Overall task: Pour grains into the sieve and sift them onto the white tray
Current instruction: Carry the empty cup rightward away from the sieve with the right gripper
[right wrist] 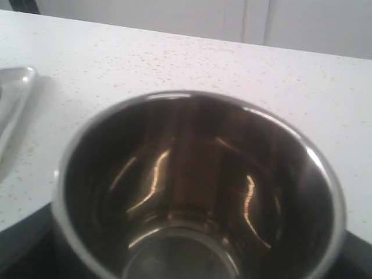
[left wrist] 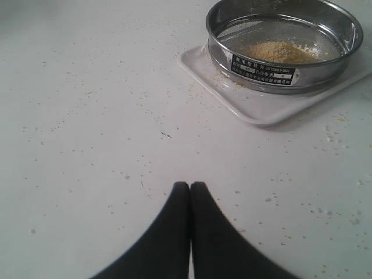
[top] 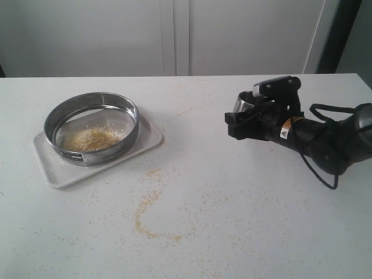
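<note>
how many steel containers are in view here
2. The sieve sits on the white tray, on the left of the exterior view. The cup is gripped in the right tool, on the right. No others show.

Print on the sieve label is too small to read (the steel cup runs off-frame).

Black right arm with black cable, orange-white label; left claw has 2 black fingers.
</note>
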